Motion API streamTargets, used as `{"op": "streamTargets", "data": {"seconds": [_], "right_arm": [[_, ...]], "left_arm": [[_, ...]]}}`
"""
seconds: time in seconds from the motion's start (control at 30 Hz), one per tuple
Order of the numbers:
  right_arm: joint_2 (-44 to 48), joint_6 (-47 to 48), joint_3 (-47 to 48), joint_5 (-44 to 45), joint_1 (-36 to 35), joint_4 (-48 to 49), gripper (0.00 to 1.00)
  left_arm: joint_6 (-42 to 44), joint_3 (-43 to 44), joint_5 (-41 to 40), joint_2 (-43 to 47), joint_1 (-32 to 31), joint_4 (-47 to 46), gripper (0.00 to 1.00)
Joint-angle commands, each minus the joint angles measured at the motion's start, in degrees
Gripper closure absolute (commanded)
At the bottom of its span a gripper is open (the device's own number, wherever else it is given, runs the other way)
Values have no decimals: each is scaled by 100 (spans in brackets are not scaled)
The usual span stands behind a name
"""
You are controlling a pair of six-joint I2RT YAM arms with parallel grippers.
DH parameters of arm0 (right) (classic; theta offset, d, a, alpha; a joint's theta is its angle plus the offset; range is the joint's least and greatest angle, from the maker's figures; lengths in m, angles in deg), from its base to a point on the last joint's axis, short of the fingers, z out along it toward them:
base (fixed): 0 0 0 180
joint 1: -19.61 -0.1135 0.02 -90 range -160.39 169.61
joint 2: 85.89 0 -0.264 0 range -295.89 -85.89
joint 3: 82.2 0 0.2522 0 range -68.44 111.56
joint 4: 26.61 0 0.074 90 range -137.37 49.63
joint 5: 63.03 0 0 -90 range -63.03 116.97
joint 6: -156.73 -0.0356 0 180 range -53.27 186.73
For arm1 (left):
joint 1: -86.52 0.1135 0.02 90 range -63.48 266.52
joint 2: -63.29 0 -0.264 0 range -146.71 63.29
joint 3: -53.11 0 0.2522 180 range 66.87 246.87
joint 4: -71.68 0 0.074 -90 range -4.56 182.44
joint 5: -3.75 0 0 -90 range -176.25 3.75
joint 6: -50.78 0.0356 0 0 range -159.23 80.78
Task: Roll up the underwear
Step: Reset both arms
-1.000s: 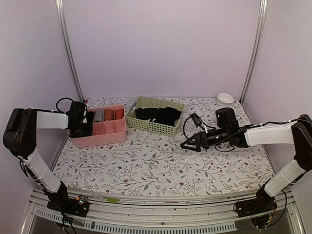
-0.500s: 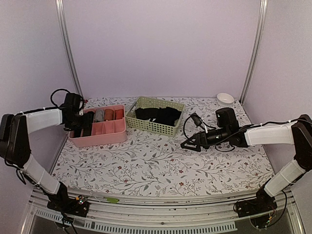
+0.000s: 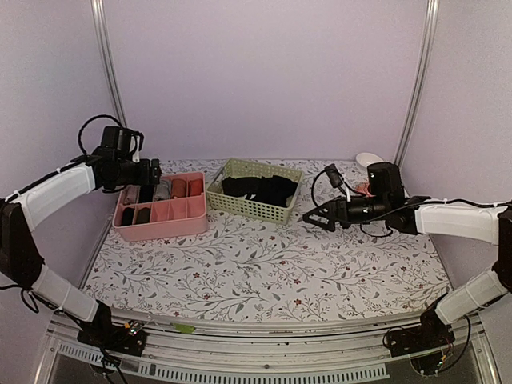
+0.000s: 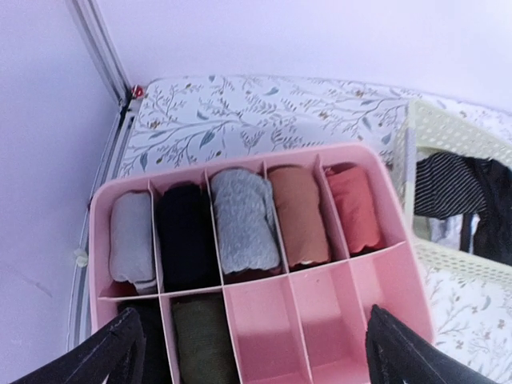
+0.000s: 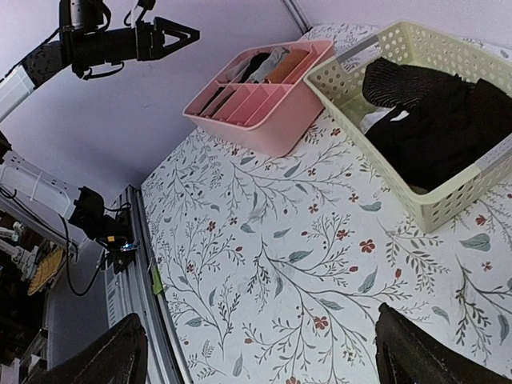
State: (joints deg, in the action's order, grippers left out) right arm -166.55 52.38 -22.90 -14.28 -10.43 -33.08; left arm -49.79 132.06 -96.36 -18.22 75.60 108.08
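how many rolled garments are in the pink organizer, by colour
grey rolls: 2
black rolls: 2 (the front one is partly hidden)
tan roll: 1
coral roll: 1
dark olive-brown roll: 1
total: 7

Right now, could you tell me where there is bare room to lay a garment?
The floral tablecloth in front of the pink organizer and green basket is bare. The organizer's back row is crowded; its front-right compartments are empty.
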Motion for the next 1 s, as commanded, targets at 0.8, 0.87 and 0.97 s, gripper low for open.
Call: {"op": "streamTargets", "data": {"seconds": [0.8,0.87,0.97], "right_arm": [[1703,-992,-1074,1962,253,-43,1],[1688,-1029,-1091,1874,253,18,1],[1653,-1075,-1091,1826,253,79,1]], "left_arm": [[-719,185,854,-1260,-3049,-1489,4],[-741,177,864,-1354,-3122,-1529,4],[-739,149,864,-1401,-3174,-1607,4]]}}
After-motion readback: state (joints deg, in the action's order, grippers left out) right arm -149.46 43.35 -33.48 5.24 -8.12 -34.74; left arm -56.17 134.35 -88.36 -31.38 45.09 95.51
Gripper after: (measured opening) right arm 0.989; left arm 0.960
